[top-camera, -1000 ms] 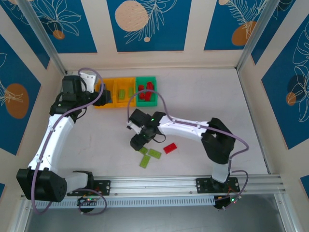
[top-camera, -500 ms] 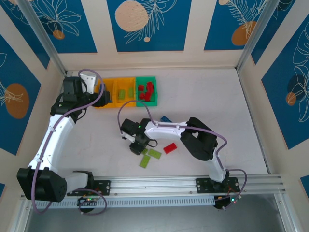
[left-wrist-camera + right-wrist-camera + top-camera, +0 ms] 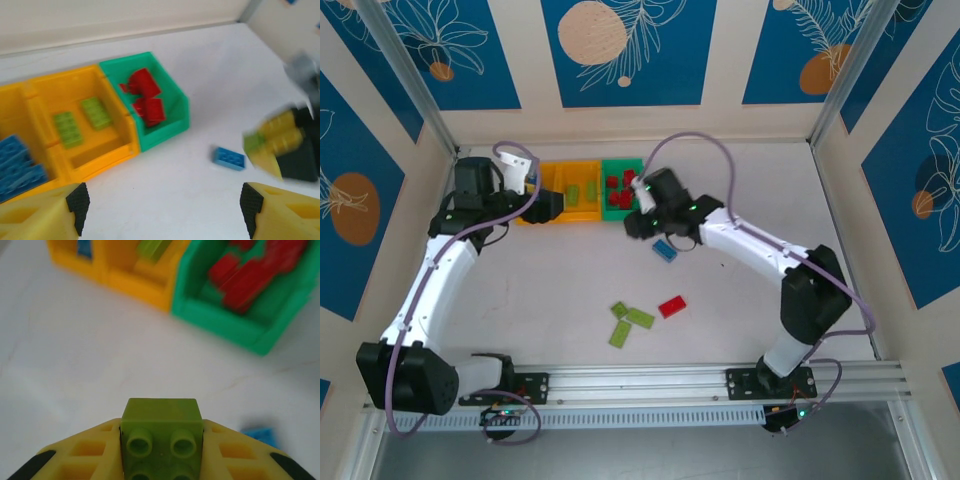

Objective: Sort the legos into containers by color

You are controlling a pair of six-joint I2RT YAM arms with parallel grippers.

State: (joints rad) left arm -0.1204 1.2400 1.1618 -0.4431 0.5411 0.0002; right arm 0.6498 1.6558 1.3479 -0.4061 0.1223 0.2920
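Note:
My right gripper (image 3: 161,450) is shut on a lime green lego (image 3: 161,437), its studs facing the camera. In the top view the right gripper (image 3: 637,222) hangs just in front of the green container (image 3: 623,210), which holds red legos (image 3: 620,186). The middle orange-yellow container (image 3: 100,145) holds two lime legos (image 3: 67,128), and the left one (image 3: 20,190) holds blue legos (image 3: 17,162). My left gripper (image 3: 160,210) is open over bare table beside the containers, at the left one in the top view (image 3: 552,206). A blue lego (image 3: 665,250) lies loose near the right gripper.
Three lime legos (image 3: 620,335) and one red lego (image 3: 672,306) lie loose at the near middle of the table. The back wall stands just behind the containers. The right half of the table (image 3: 770,200) is open.
The right gripper shut on a lime lego among the loose ones near the front and carried it up and back to the containers. The left arm barely moved.

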